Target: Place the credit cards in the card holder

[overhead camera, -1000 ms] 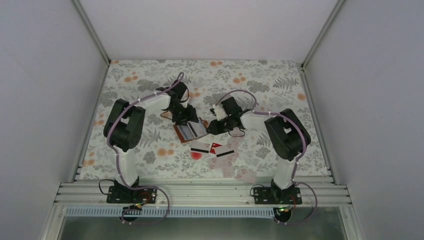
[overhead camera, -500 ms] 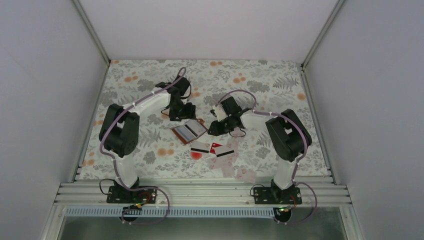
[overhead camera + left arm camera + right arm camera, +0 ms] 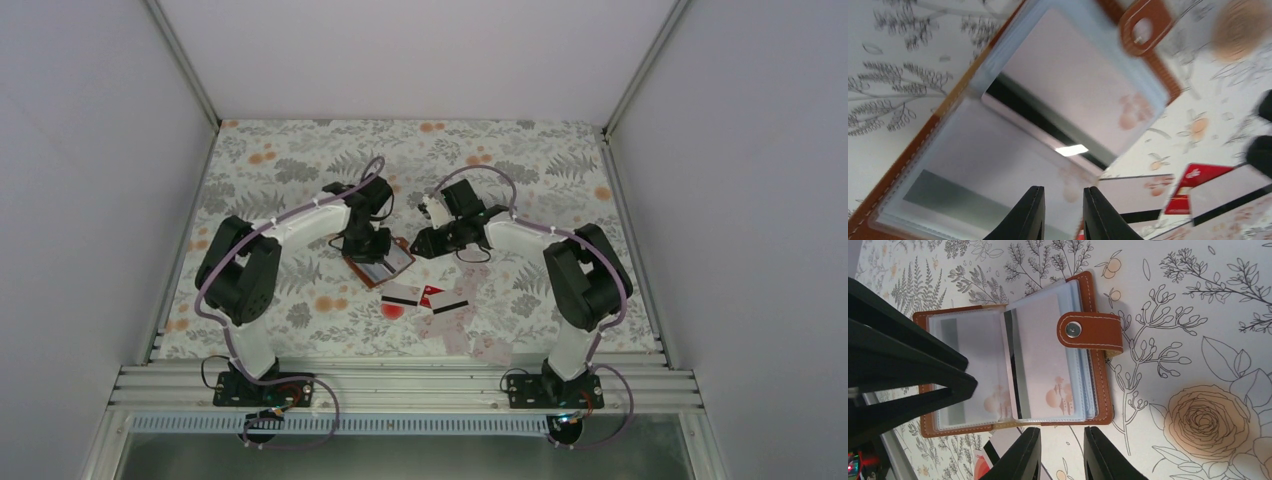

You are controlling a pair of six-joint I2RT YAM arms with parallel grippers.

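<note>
The card holder [image 3: 1013, 365] lies open with cards already in its sleeves; several credit cards [image 3: 440, 305] remain on the worktop. My left end effector [image 3: 1062, 220] and right end effector [image 3: 1060, 457] are both narrow, holding nothing.

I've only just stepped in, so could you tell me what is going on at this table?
Two arms are loading credit cards into a brown card holder, which lies open with cards in its clear sleeves. The left gripper hangs low over it; the right gripper is beside it, holding nothing. More cards, one red, lie loose nearby.

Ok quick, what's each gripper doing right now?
Left gripper: narrow gap, empty, over the open brown leather card holder.
Right gripper: narrow gap, empty.
</note>
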